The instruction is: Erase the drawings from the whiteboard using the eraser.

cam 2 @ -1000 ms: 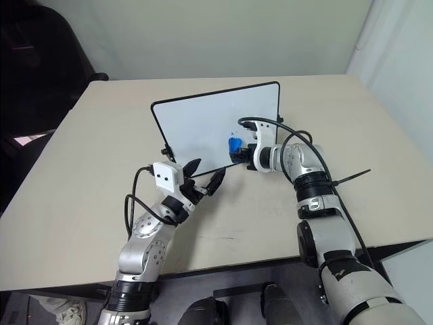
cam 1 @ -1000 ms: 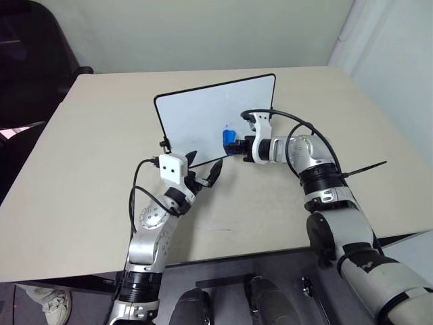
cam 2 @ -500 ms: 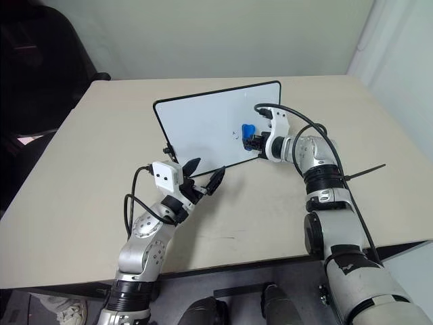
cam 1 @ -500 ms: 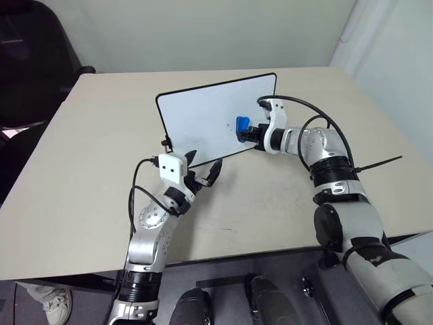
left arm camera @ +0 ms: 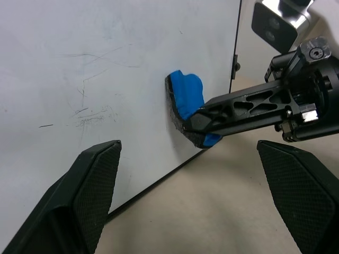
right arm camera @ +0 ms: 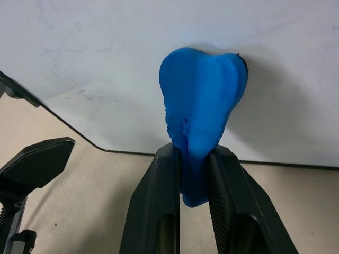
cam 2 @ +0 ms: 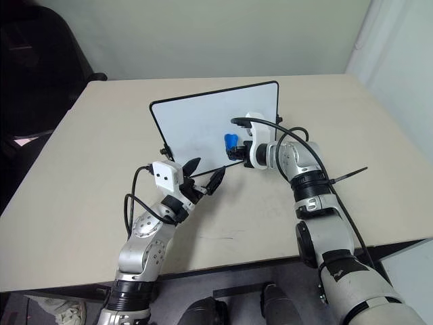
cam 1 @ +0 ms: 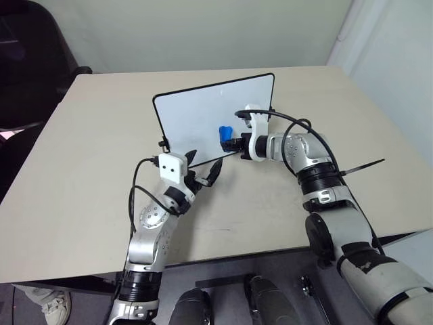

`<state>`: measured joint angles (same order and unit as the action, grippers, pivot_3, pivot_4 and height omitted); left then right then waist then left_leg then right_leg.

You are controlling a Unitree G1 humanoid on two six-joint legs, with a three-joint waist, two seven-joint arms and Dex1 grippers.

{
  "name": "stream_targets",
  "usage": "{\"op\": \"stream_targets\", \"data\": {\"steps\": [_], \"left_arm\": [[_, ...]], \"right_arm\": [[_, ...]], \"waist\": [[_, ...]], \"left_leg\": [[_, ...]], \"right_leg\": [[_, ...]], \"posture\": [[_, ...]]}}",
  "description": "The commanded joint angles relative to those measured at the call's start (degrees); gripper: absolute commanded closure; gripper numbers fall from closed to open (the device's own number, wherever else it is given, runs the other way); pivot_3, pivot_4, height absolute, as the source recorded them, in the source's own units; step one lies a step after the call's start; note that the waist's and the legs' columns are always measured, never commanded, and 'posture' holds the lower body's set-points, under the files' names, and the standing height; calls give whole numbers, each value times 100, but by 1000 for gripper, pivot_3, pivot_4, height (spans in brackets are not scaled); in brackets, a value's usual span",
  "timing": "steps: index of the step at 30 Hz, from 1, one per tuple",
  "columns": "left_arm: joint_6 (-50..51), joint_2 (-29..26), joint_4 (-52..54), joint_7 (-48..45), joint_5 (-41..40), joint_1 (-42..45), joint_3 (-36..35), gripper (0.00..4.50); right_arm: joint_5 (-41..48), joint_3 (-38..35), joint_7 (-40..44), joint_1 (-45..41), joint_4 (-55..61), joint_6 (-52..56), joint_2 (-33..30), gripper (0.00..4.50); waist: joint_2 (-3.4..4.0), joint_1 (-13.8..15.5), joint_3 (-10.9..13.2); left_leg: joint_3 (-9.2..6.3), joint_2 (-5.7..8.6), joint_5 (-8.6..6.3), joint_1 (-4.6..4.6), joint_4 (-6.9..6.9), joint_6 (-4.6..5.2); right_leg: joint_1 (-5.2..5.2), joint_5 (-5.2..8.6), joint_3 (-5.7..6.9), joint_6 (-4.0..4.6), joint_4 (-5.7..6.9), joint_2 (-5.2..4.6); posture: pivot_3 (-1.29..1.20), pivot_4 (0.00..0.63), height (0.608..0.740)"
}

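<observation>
Against whiteboard [cam 1: 203, 115], eraser [right arm camera: 201, 111] between right gripper [right arm camera: 193, 159] fingers

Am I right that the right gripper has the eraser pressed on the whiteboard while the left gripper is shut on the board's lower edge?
Not quite. The right gripper does hold the eraser against the whiteboard, but the left gripper is open, its fingers spread in front of the board's lower edge and gripping nothing. The left wrist view shows this.

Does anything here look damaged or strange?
Yes: the eraser looks squashed out of shape where the right pincer pinches it against the whiteboard. Faint grey scratch marks remain on the board.
</observation>
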<state>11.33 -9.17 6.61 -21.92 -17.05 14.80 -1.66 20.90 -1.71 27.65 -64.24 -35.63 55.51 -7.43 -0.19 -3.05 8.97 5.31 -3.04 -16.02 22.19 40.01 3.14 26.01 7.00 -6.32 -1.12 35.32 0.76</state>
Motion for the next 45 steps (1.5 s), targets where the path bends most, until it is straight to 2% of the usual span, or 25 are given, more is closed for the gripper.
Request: {"op": "stream_targets", "data": {"steps": [1,11,23,38,45], "left_arm": [[-108,-21,273,30,2,22,-36,0],[-92,-33,295,30,-14,13,-30,0],[-99,-8,292,47,3,32,-3,0],[-130,-19,217,31,-3,80,-3,0],[-159,-6,154,5,3,124,18,0]], "right_arm": [[-57,-257,-160,-251,-144,-263,-128,4027],[-211,-344,-287,-483,-761,-348,-302,4027],[-170,146,128,-270,215,235,-122,4027],[-440,-339,-464,-632,-922,-167,-393,4027],[-298,-21,-27,-519,-131,277,-227,4027]], "waist": [[0,1,0],[0,33,0],[0,3,0],[0,52,0],[0,31,0]], "left_leg": [[-1,0,0,1,0,0],[1,0,4,0,4,-2],[3,-2,4,4,-1,-3],[3,-1,5,6,3,-3],[4,-1,5,9,3,-3]], "right_leg": [[0,0,0,0,0,0],[1,-3,-1,5,8,-2],[9,-3,0,4,10,1],[8,-3,1,4,10,-3],[15,-3,2,4,16,-1]], "posture": [[0,150,740],[0,150,740],[0,150,740],[0,150,740],[0,150,740]]}}
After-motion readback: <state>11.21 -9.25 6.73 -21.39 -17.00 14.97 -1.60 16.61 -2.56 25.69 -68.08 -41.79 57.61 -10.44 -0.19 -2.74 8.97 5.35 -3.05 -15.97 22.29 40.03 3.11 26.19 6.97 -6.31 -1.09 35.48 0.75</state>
